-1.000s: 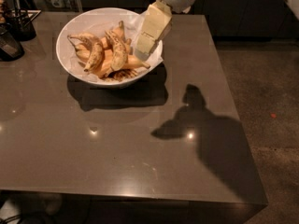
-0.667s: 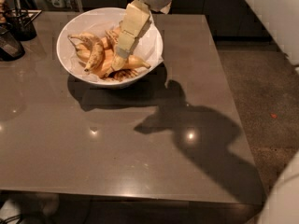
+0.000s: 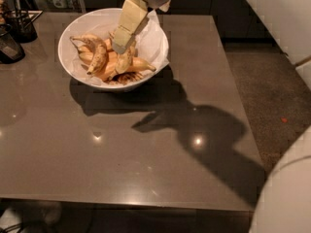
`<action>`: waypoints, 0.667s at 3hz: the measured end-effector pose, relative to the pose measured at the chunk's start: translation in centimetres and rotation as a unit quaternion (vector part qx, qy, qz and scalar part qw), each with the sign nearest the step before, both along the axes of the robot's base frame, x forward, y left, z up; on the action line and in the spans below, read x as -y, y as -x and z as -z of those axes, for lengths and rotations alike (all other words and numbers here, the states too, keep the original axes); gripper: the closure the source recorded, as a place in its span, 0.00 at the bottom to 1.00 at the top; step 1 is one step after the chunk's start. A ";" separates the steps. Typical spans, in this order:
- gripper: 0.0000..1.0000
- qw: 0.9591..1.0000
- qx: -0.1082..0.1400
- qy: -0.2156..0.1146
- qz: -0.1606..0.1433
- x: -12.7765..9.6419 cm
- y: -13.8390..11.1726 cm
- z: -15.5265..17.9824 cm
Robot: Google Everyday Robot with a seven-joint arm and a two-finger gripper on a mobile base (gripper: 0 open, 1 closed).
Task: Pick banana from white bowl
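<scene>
The banana [image 3: 124, 62] is not yet lifted. The grey surface [image 3: 146, 154] carries the white bowl [image 3: 73, 28] near its far edge, and the banana lies in the heap of fruit there, near the middle. In the last second the end effector [image 3: 120, 45] has swung from the bowl's right rim inward over it. How wide it stands, I cannot tell. The grasp looks close.
</scene>
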State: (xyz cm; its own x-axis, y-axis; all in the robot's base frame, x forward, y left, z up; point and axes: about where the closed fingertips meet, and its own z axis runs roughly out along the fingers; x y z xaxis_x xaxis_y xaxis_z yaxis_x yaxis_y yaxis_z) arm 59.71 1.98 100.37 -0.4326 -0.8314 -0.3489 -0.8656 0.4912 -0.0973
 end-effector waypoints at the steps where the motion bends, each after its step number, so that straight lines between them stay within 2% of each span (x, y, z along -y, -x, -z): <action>1: 0.00 1.000 -0.018 -0.013 0.012 -1.3 -1.9 0.8; 2: 0.00 0.999 -0.036 -0.022 0.034 -1.6 -3.2 2.1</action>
